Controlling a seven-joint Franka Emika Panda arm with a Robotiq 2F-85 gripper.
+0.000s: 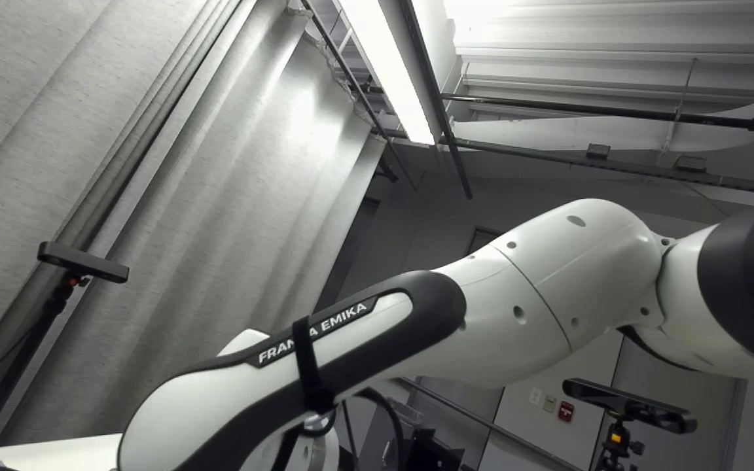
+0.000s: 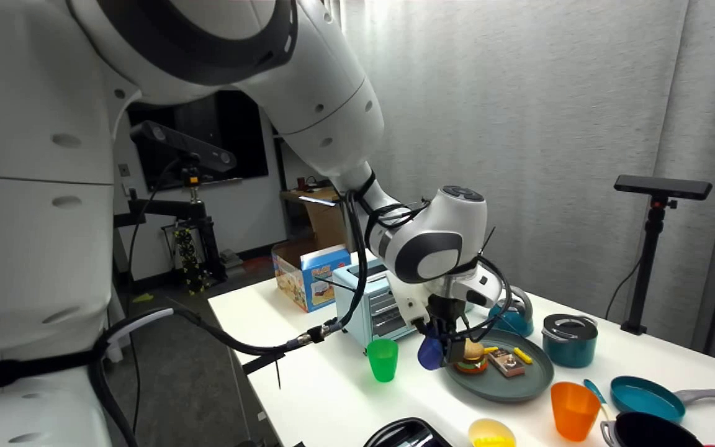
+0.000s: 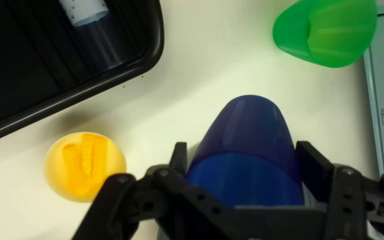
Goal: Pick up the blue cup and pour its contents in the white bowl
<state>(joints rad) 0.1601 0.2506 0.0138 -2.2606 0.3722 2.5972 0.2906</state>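
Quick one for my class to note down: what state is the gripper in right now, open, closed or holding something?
Gripper: closed, holding the blue cup between its two fingers.

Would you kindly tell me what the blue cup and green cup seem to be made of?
Blue cup: probably smooth, glossy plastic, judging by pale highlights on its side. Green cup: likely smooth, translucent plastic, since light seems to pass through its wall.

The cup (image 3: 245, 155) is in the claw (image 3: 242, 146), near the plate (image 2: 509, 389) bearing the burger (image 2: 472, 357).
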